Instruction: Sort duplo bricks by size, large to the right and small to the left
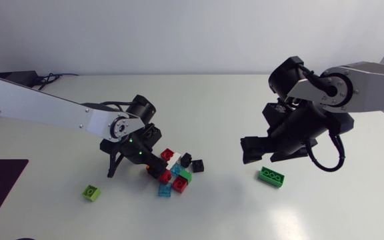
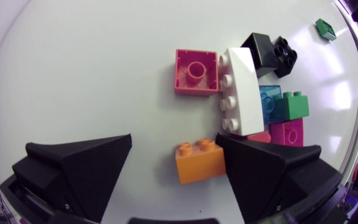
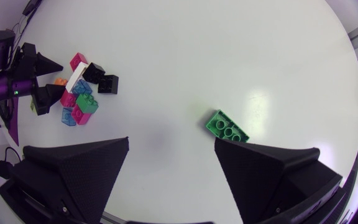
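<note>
Green and long, one brick (image 1: 272, 177) lies alone at the frame's lower right on the tabletop (image 1: 212, 100), and a small lime brick (image 1: 91, 193) lies at lower left. The heap (image 1: 179, 172) at centre is unsorted, so most work is left. Left jaws gape wide, an orange brick (image 2: 201, 160) between them; right jaws wide, empty.
</note>
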